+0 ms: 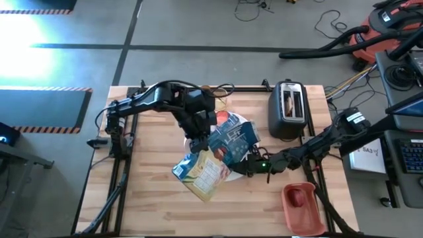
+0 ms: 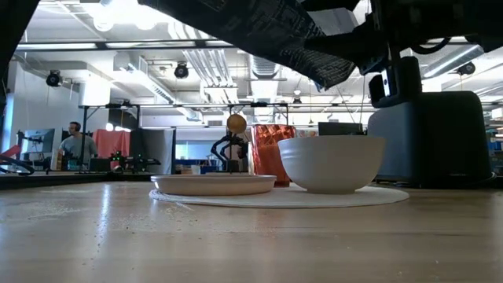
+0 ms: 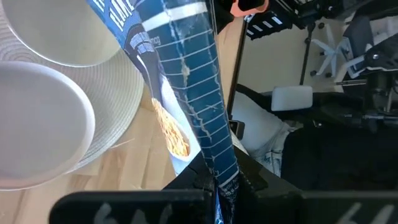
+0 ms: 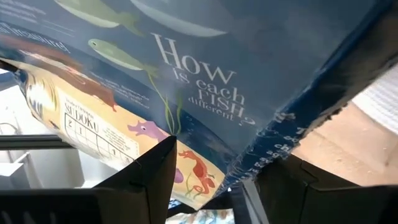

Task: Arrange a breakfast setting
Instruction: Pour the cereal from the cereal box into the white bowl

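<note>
A blue and yellow printed cereal bag (image 1: 211, 158) hangs tilted between both grippers, above a white bowl (image 2: 330, 163) and a white plate (image 2: 212, 185), which rest on a round woven mat (image 2: 283, 196). My left gripper (image 1: 198, 140) is shut on the bag's far left part. My right gripper (image 1: 246, 166) is at the bag's right edge, part open around it. The bag hides the bowl and most of the plate in the high view. A reddish cup (image 2: 271, 153) stands behind the plate. The glass is out of view. My left gripper pinches a flat sealed edge of the bag (image 3: 219, 177) between its two fingers, which lie across that edge. The bag runs away from the fingers, clear of the table. My right gripper has the bag's ragged sealed edge (image 4: 249, 174) between its two fingers (image 4: 152, 177), coming level from the table's right. The bag fills the view, and the spot of contact is partly hidden.
A dark toaster (image 1: 289, 109) stands at the far right with a brownish slice in its slot. A red tray (image 1: 301, 201) with a small red thing lies at the near right. Bare wood lies along the near edge and at the near left.
</note>
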`<state>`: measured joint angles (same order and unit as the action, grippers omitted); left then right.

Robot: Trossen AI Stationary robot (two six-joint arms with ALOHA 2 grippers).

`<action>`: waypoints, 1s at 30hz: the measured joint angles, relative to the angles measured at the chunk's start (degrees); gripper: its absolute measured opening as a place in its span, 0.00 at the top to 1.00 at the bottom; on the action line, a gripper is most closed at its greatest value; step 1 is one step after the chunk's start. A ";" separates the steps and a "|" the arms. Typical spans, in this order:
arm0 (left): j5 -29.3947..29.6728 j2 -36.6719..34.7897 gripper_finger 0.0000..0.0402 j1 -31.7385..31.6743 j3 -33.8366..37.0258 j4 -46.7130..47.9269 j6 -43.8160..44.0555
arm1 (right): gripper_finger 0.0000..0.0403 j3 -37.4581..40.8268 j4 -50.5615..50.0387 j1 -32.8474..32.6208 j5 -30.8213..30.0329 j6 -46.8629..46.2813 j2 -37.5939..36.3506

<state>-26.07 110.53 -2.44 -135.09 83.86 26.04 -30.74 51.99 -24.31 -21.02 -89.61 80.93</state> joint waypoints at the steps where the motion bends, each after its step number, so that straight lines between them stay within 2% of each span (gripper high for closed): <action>1: -0.01 -0.01 1.00 0.00 0.00 -0.01 0.02 | 0.54 -0.26 0.08 -0.03 0.22 0.18 0.11; 8: 2.52 0.39 1.00 -0.74 0.11 -5.20 0.74 | 0.54 -2.82 -3.01 -0.04 4.62 1.77 0.19; 30: 1.71 0.21 1.00 -3.69 0.07 -7.15 2.54 | 0.54 -10.39 -13.34 5.26 15.05 6.04 0.01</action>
<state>-24.36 110.74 -6.13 -135.02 76.71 28.58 -41.13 38.65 -19.05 -5.97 -83.57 80.95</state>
